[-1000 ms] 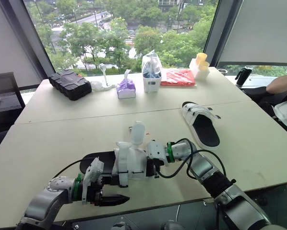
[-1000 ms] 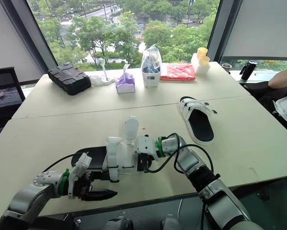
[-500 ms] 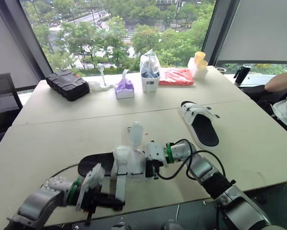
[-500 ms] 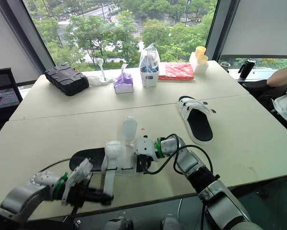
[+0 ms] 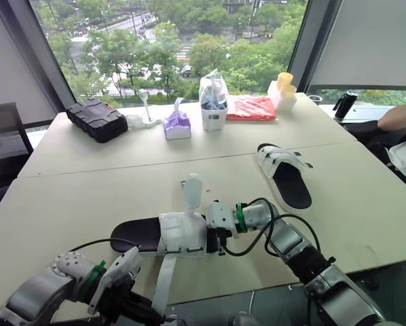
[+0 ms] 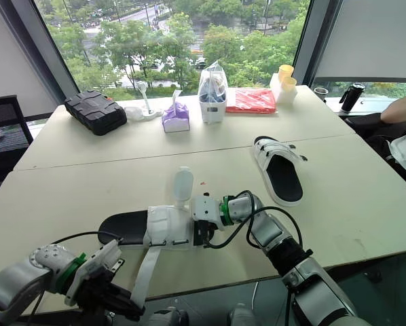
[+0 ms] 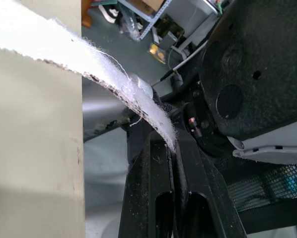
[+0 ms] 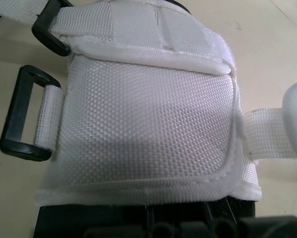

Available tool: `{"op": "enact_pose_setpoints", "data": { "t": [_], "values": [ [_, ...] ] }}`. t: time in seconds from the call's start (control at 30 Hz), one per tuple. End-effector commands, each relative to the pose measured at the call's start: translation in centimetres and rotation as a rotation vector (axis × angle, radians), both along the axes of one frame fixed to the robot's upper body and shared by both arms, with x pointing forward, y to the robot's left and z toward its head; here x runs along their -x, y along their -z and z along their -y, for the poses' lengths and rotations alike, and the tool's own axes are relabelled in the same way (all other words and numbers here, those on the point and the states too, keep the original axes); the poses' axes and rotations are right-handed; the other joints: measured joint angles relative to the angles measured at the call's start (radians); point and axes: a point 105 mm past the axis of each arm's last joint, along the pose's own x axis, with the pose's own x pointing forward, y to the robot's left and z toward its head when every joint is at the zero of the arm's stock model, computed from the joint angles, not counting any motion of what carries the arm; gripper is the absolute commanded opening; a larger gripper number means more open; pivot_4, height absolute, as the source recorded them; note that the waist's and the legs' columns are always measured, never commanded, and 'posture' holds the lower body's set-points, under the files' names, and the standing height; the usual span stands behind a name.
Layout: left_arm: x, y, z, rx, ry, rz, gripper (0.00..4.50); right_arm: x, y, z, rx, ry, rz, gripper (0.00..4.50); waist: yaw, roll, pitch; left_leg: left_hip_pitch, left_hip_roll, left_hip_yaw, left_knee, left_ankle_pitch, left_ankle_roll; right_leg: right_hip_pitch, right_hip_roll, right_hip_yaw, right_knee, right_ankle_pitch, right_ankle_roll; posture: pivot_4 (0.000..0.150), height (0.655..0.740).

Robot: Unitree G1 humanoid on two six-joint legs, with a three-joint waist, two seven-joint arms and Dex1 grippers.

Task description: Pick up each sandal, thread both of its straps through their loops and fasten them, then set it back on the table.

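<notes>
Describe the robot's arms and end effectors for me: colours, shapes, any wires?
Both arms are jointed silver-grey shells with a green ring at the wrist and a looping black cable. The left arm and right arm end in white boxy housings; the left end effector has two black fingers.

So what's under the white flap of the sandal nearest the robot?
The sandal's black sole, flat on the table, sticks out from beneath the white flap. The footbed right under it is covered.

Left pincer (image 7: pixel 174 146) pinched shut, arm low.
</notes>
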Motion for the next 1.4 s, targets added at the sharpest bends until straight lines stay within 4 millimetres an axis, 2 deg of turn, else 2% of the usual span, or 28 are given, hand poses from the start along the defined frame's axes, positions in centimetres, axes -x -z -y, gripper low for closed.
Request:
{"op": "enact_pose_setpoints", "data": {
  "t": [0.03,0.1,0.33,0.47,0.63,0.73,0.87,0.97,1.17,1.3,1.4],
  "values": [
    [-1.7,-3.2,0.3,0.072,-0.022,0.06,0.03,0.1,4.5,2.5,0.169,0.084,-0.117,0.0,0.0,0.0,0.0,0.0,0.0,0.0,0.001,0.0,0.0,0.0,0.0,0.0,0.0,0.0,0.0,0.15,0.74],
    [-3.4,-4.8,0.3,0.111,-0.072,0.088,0.03,0.1,4.5,2.5,0.169,0.084,-0.115,0.0,0.0,-0.001,0.001,0.0,0.0,-0.001,0.002,-0.001,-0.002,0.001,0.0,0.0,0.0,-0.002,0.003,0.15,0.74],
    [-8.5,-7.4,0.8,0.198,-0.237,0.15,0.03,-0.2,4.3,2.4,0.165,0.087,-0.11,0.0,0.0,-0.003,0.002,0.001,0.0,-0.001,0.003,0.0,0.001,0.002,0.002,-0.001,0.001,0.0,0.001,0.15,0.74],
    [-10.8,-7.1,1.4,0.227,-0.322,0.099,0.03,-0.3,4.2,2.5,0.168,0.087,-0.107,0.0,0.0,-0.004,0.002,0.001,0.0,-0.001,0.005,0.001,0.0,0.002,0.003,-0.002,0.004,0.001,0.001,0.15,0.74],
    [-12.1,-6.8,2.3,0.271,-0.371,-0.065,0.03,-0.3,4.3,2.5,0.171,0.088,-0.106,0.0,0.003,-0.005,0.003,0.001,0.0,-0.001,0.006,0.001,0.0,0.003,0.003,-0.002,0.005,0.001,0.001,0.15,0.74],
    [-12.4,-7.1,2.6,0.289,-0.382,-0.134,0.86,-0.3,4.3,2.6,0.171,0.09,-0.105,0.0,0.0,-0.006,0.003,0.001,0.0,-0.002,0.007,0.001,0.0,0.004,0.006,-0.001,0.005,0.001,0.002,0.15,0.74],
    [-12.7,-7.2,2.7,0.298,-0.413,-0.173,2.87,-0.3,4.3,2.6,0.171,0.092,-0.105,0.0,-0.001,-0.006,0.003,0.002,0.0,-0.002,0.007,0.001,0.0,0.004,0.006,-0.001,0.005,0.003,0.004,0.15,0.74],
    [-13.7,-7.3,2.6,0.332,-0.484,-0.183,4.42,-0.3,4.3,2.7,0.171,0.096,-0.105,0.0,0.002,-0.006,0.003,0.002,0.0,-0.002,0.007,0.001,0.0,0.004,0.006,-0.001,0.005,0.003,0.004,0.15,0.74],
    [-16.8,-7.0,2.0,0.362,-0.68,-0.107,4.48,-0.4,4.3,2.6,0.168,0.099,-0.106,0.0,0.001,-0.007,0.003,0.003,0.0,-0.002,0.007,0.002,-0.001,0.005,0.005,-0.001,0.005,0.003,0.004,0.15,0.74],
    [-19.3,-7.6,0.7,0.402,-0.825,-0.055,4.48,-0.4,4.2,2.4,0.165,0.098,-0.105,0.0,0.001,-0.007,0.003,0.003,0.0,-0.002,0.007,0.003,-0.002,0.005,0.005,-0.001,0.005,0.003,0.004,0.15,0.74],
    [-20.2,-8.0,-0.4,0.403,-0.887,-0.038,4.48,-0.5,4.2,2.5,0.164,0.1,-0.103,0.0,0.001,-0.007,0.003,0.003,0.0,-0.002,0.006,0.003,-0.003,0.005,0.006,-0.001,0.005,0.003,0.005,0.15,0.74]
  ]
}}
